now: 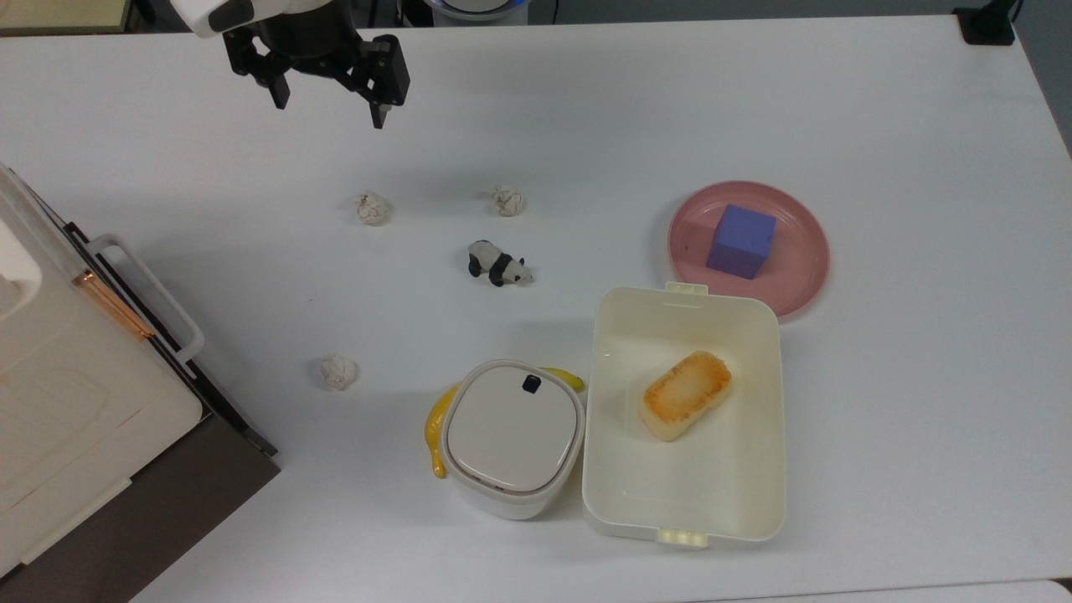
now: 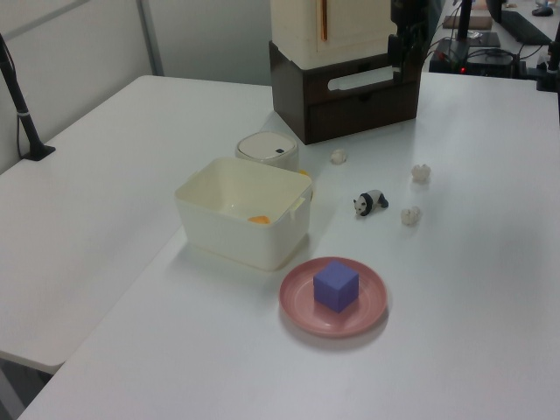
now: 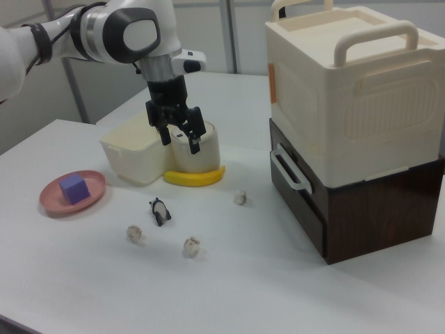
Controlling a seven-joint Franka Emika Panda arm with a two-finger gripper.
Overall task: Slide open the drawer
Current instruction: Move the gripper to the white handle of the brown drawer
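Hand (image 1: 328,99) hangs open and empty above the bench (image 1: 586,109), well apart from the drawer (image 3: 297,186). Drawer sits shut under the white appliance (image 3: 348,90) at the top view's left edge, white handle (image 3: 288,168) facing the paper balls (image 1: 371,208) and panda (image 1: 497,263)

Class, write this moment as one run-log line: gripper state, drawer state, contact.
gripper: open, above the table | drawer: shut | handle: untouched | contact: none
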